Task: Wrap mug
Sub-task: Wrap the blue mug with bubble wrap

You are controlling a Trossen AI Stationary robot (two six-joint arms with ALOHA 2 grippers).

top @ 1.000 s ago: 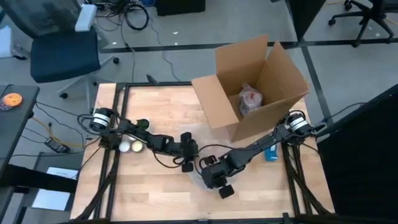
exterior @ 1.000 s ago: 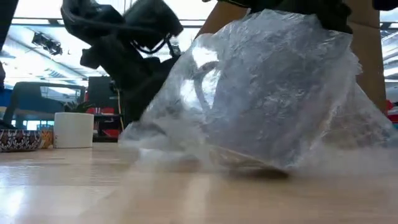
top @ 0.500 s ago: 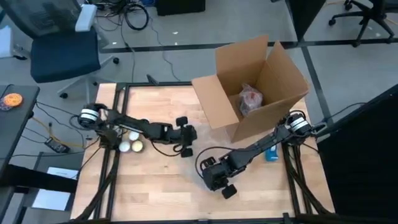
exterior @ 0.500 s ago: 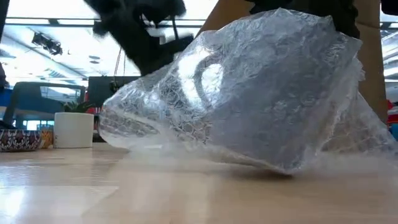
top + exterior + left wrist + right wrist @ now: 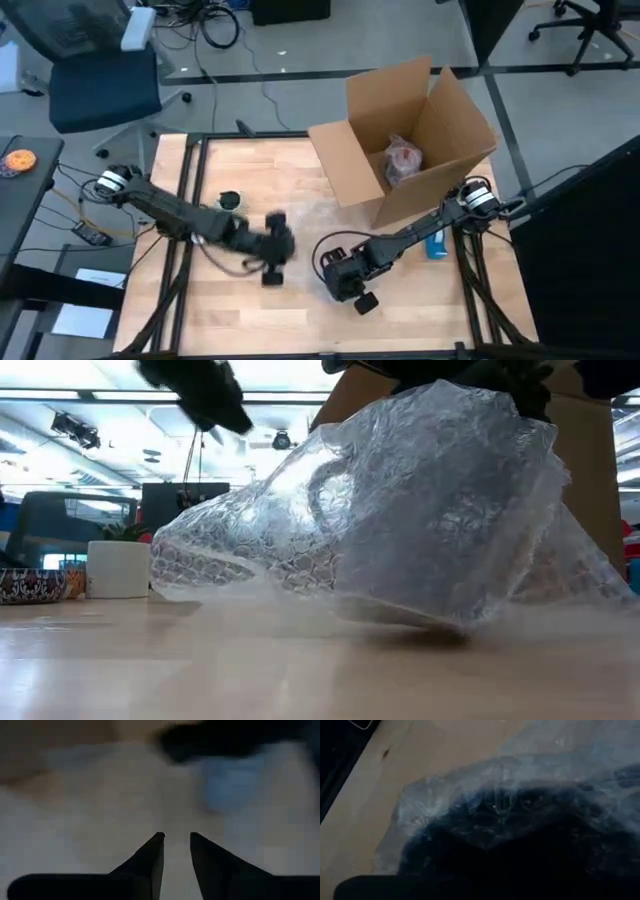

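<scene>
The high camera looks down at a slant on both arms. The low one sits at table height, close against the wrap (image 5: 400, 510) under the right gripper (image 5: 345, 285); the right wrist view shares that wrap, closer.

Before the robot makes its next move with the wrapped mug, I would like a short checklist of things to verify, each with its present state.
1. Mug covered by bubble wrap: ok, the wrap lies over it in the low view.
2. Wrap closed all around: not ok, a loose flap trails on the table.
3. Right end effector on the bundle: ok, it sits over the wrap in the high view; whether its fingers are shut, cannot tell.
4. Left end effector free: ok, fingers slightly apart, nothing between them.
5. Cardboard box open to receive: ok, flaps up, one wrapped item already inside.
6. Potted plant: ok, its white pot stands apart from the bundle.
</scene>
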